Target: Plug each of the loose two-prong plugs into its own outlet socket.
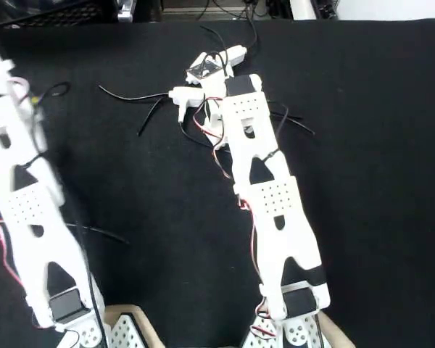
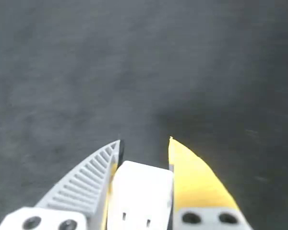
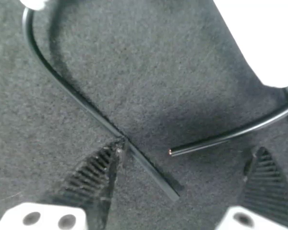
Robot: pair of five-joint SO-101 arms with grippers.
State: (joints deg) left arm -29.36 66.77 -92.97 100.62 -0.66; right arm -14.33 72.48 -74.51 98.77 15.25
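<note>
The plugs are small white bodies of hard plastic on thin black cables. I judge them light, stiff and rather slick. The springy cable will likely tug a body askew once it is lifted. The best hold looks to be across the flat sides of a body, back from the prongs and never on the cable. I cannot make out the prongs themselves.

The right pincer is released, its jaws spread wide just above the black tabletop. Two leads lie between its jaws. One cable runs slantwise past one jaw, and a second cable ends in a bare cut tip. Just beyond this pincer lies a rounded white body, the second cable curving up beside it.

From above, a plug lies just beside the right pincer, on the left arm's side, with a longer white piece a little farther out.

Well apart from the right pincer, the left pincer is clenched on a white socket block with two narrow slots in its face.
</note>
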